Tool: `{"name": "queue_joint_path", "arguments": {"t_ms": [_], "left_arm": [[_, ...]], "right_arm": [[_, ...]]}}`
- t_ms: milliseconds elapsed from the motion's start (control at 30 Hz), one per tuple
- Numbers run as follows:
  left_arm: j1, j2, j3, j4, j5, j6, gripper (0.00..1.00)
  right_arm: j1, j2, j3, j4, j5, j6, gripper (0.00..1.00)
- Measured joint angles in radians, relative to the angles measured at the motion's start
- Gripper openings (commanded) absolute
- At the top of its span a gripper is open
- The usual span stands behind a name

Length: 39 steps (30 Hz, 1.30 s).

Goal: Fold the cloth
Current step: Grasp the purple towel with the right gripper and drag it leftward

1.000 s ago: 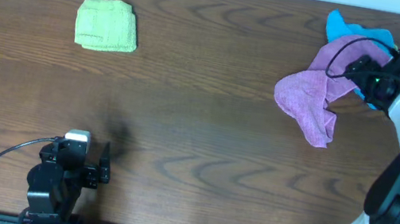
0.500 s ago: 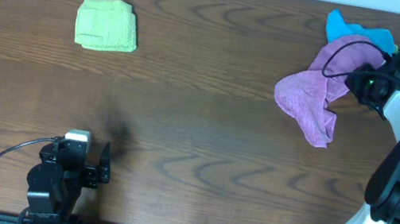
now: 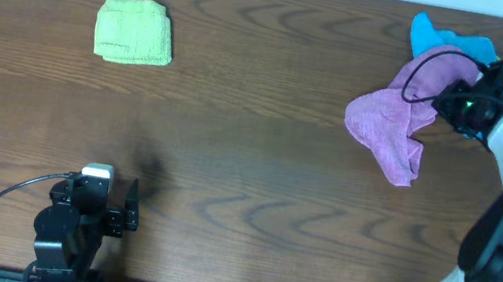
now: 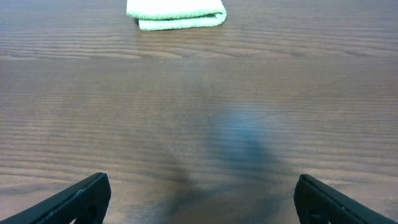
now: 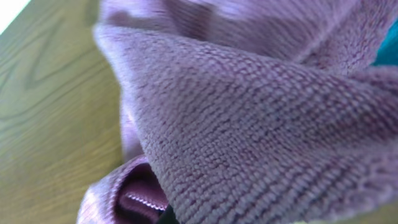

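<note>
A crumpled purple cloth [image 3: 399,119] lies at the table's right side, its upper fold draped over a blue cloth [image 3: 445,37]. My right gripper [image 3: 450,102] is at the purple cloth's right edge and is shut on it. In the right wrist view the purple cloth [image 5: 249,118] fills almost the whole frame and hides the fingers, apart from a dark tip at the bottom edge. My left gripper [image 3: 109,210] rests open at the near left with nothing between its fingers [image 4: 81,196], far from the purple cloth.
A folded green cloth [image 3: 134,31] lies at the far left, also seen at the top of the left wrist view as the green cloth [image 4: 176,14]. The blue cloth sits near the table's far right edge. Brown wooden tabletop [image 3: 248,161] spans the middle.
My right gripper has shut on the purple cloth's right edge and shifted slightly. The cloth has hardly moved. The left arm stays still.
</note>
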Motion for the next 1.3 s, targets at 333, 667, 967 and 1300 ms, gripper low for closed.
{"name": "queue_joint_path", "arguments": {"t_ms": [333, 667, 967, 1300], "left_arm": [[0.000, 0.000, 0.000, 0.000, 0.000, 0.000, 0.95], [0.000, 0.000, 0.000, 0.000, 0.000, 0.000, 0.95], [0.000, 0.000, 0.000, 0.000, 0.000, 0.000, 0.95], [0.000, 0.000, 0.000, 0.000, 0.000, 0.000, 0.96]], "right_arm": [[0.017, -0.267, 0.000, -0.135, -0.011, -0.157, 0.01], [0.221, -0.480, 0.000, -0.340, -0.023, -0.241, 0.01], [0.472, -0.573, 0.000, -0.356, -0.026, -0.246, 0.01], [0.691, -0.582, 0.000, -0.344, -0.026, -0.223, 0.01]]}}
